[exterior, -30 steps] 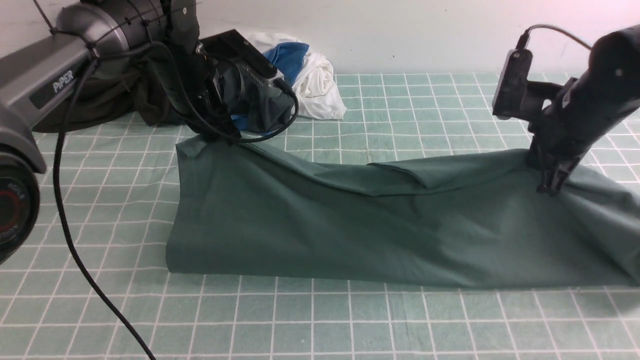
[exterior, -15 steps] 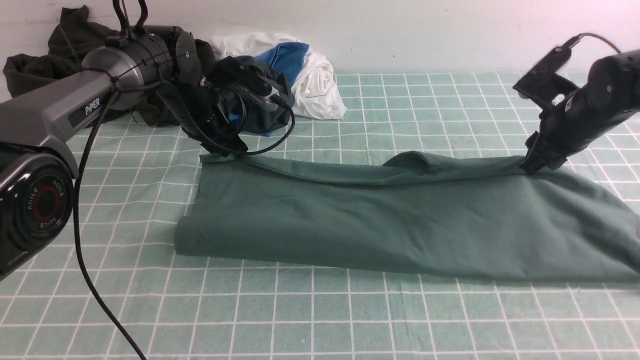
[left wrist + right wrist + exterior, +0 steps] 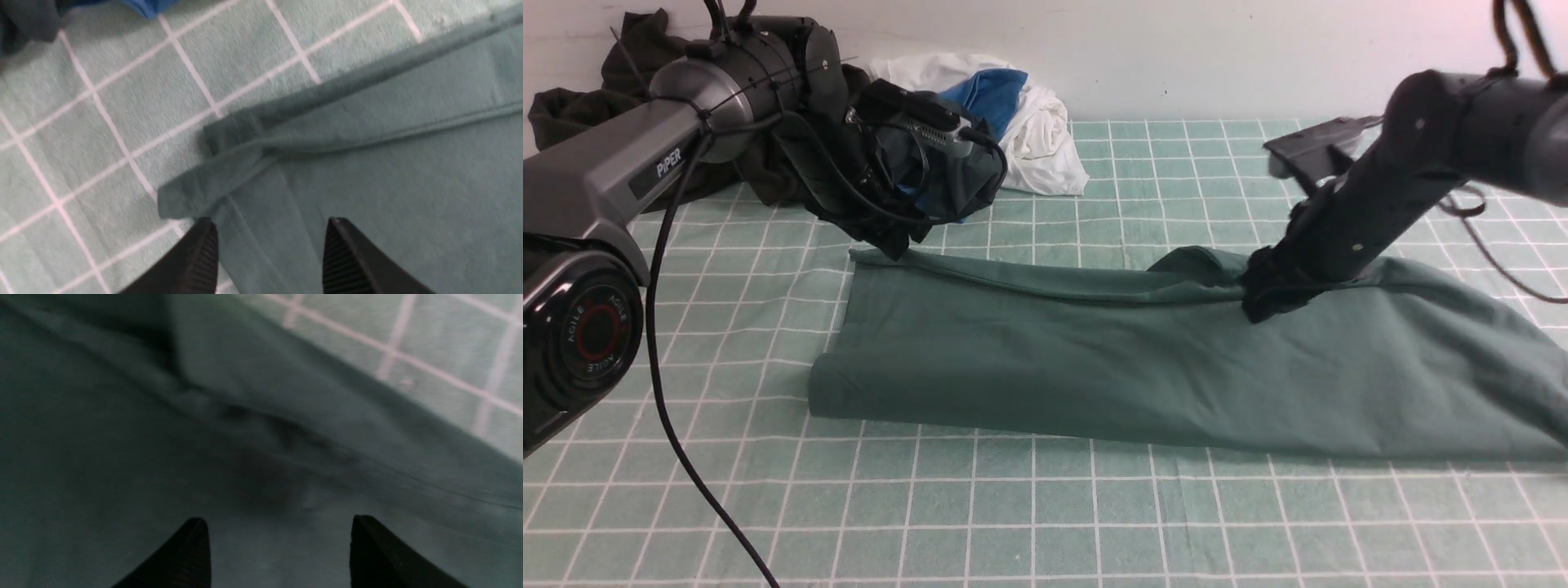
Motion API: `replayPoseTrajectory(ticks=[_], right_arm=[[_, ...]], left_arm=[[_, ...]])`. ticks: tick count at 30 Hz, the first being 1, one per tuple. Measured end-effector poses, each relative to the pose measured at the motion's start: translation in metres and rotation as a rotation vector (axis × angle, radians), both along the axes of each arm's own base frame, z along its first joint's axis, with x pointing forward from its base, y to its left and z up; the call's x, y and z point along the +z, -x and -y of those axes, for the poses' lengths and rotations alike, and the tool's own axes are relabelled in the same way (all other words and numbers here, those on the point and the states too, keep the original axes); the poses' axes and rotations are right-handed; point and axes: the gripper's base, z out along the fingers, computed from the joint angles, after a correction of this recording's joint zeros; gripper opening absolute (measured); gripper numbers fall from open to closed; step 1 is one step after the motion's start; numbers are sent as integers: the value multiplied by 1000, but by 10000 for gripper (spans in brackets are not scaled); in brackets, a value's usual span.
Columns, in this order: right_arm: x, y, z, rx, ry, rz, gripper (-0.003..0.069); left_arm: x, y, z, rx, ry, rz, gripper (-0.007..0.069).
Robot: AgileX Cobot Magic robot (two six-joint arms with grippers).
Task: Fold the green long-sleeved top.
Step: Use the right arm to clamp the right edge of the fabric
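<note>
Top lies folded into a long band across the checked mat, in front of a clothes pile by the wall. Left gripper hovers at its far left corner, jaws apart and empty. Right gripper hangs low over the far edge, jaws apart, gripping nothing.

Green mat, white grid lines, lies flat. At its far-left edge, against the pale wall: dark olive garment, crumpled. Near it, dark grey garment. Behind that, white cloth bunched around blue cloth.
</note>
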Motion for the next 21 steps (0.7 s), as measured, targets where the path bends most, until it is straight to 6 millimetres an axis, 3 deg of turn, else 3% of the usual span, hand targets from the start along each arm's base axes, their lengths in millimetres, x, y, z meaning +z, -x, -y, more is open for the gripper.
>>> replayPoseTrajectory(ticks=[3, 6, 9, 12, 15, 16, 18, 21], right_arm=[[-24, -6, -23, 43, -18, 31, 363], [-38, -21, -24, -9, -39, 125, 329], [-36, -43, -13, -139, -98, 255, 317], [-26, -53, -3, -206, -131, 307, 315], [9, -61, 18, -258, -152, 307, 315], [13, -61, 19, -257, -151, 307, 315], [41, -50, 31, -246, -126, 242, 315], [62, -29, 41, -220, -90, 146, 315]], left_arm=[[-2, 4, -2, -5, -27, -48, 237], [-3, 8, -4, -10, -50, -98, 161], [-5, 14, -5, -12, -61, -156, 89], [-5, 15, -5, -13, -64, -173, 50], [-5, 17, 3, -29, -66, -176, 4], [-5, 17, 4, -31, -65, -178, 2], [-5, 21, 20, -46, -43, -184, -4], [-5, 26, 40, -70, -30, -190, -4]])
